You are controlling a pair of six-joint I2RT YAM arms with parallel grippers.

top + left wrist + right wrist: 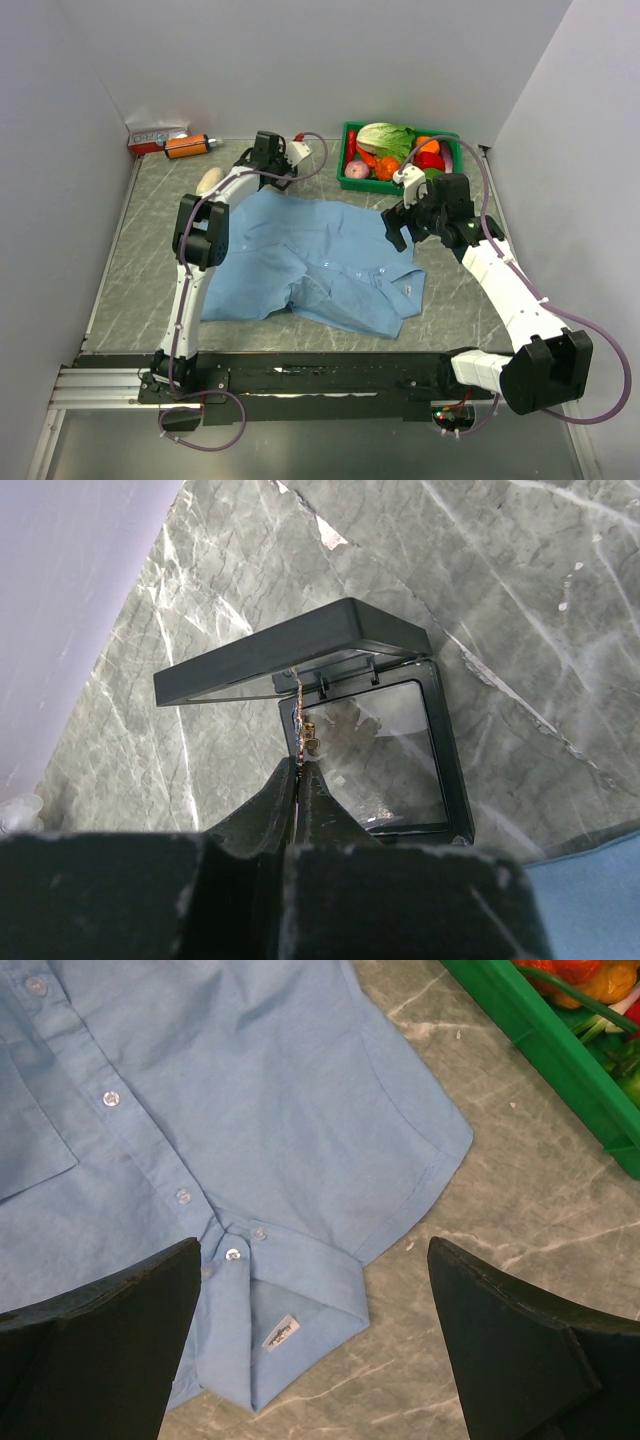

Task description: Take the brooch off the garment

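**Left gripper** (pixel 300 768): jaws pressed together, pinching the brooch (pixel 306 730). The brooch is a tiny coppery piece standing out just beyond the fingertips. It is off the garment (pixel 590 880), of which only a blue corner shows behind the fingers, to their right and well apart from the brooch.

Directly ahead of and below the tips lies a black case (pixel 440 750), open. Its lid (pixel 290 645) is raised on the far side, and a clear film is stretched across the base frame. The brooch hangs over the near-left part of that frame. Whether it touches the film cannot be told from the wrist view, as the piece is small and partly lost among reflections. The case rests on the grey marbled table (pixel 520 610).

**Right gripper** (pixel 313 1250): fingers spread wide, nothing between them. It hangs above the collar end of the garment.
- Below the gap between the fingers lie the folded collar and the white neck label (pixel 283 1333).
- A row of white buttons (pixel 111 1098) runs away from the left finger, ahead and to the left.
- The cloth lies flat, with light wrinkles.
- Ahead and to the right of the right finger stands a green crate (pixel 540 1040) of vegetables, apart from the shirt's edge.

The overhead view shows the two grippers well apart. The left one is past the garment's far edge and the right one is over its collar.
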